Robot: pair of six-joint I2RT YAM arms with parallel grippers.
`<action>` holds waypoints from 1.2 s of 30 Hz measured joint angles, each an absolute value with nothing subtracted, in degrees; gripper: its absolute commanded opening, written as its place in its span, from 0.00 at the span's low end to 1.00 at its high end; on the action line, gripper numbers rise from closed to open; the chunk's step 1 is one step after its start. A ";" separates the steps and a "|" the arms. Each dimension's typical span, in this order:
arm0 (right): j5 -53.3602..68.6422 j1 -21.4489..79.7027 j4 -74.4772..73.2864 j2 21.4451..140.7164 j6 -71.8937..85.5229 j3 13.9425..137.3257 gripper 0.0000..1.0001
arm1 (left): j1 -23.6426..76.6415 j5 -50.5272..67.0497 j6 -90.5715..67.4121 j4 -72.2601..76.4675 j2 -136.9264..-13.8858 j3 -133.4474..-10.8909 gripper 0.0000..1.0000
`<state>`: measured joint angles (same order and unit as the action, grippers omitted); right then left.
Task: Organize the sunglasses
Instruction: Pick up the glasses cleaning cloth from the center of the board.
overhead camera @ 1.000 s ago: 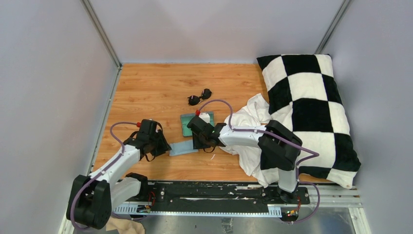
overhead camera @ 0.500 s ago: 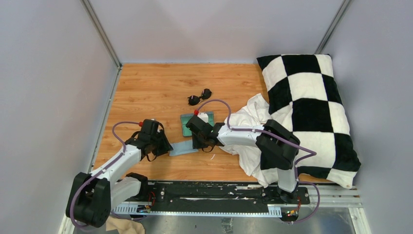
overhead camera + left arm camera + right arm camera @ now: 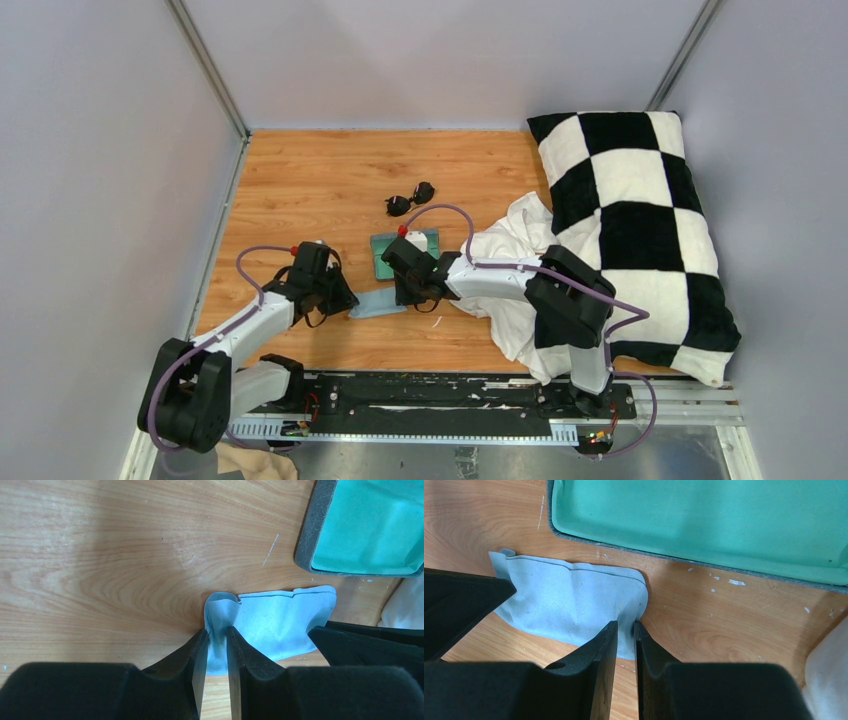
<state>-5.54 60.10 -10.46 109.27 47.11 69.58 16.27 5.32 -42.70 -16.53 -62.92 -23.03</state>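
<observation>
The black sunglasses (image 3: 410,198) lie on the wooden table beyond the open case (image 3: 401,251), which is grey outside and teal inside (image 3: 704,525). A small light-blue cloth (image 3: 378,303) lies flat in front of the case. My left gripper (image 3: 342,301) is closing on the cloth's left end (image 3: 218,630). My right gripper (image 3: 408,293) is closing on its right end (image 3: 626,625). Both cloth ends bunch up between the fingers. The sunglasses do not show in either wrist view.
A large black-and-white checkered pillow (image 3: 640,220) fills the right side. A crumpled white cloth (image 3: 510,270) lies between it and the case, under my right arm. Grey walls (image 3: 110,180) enclose the table.
My left gripper has moved a little right towards the cloth's left end. The right gripper shifted slightly left. The cloth, case and sunglasses stay where they were.
</observation>
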 measured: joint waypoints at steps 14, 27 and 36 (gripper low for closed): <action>-5.04 60.10 -10.33 109.71 46.59 70.04 0.05 | 16.38 6.24 -43.27 -13.91 -65.45 -23.40 0.00; -6.11 60.10 -11.00 109.78 45.60 70.70 0.00 | 18.65 6.42 -43.27 -17.10 -63.88 -23.86 0.00; -9.10 60.10 -11.64 103.94 44.99 70.39 0.00 | 20.03 6.37 -43.42 -22.83 -59.11 -28.03 0.00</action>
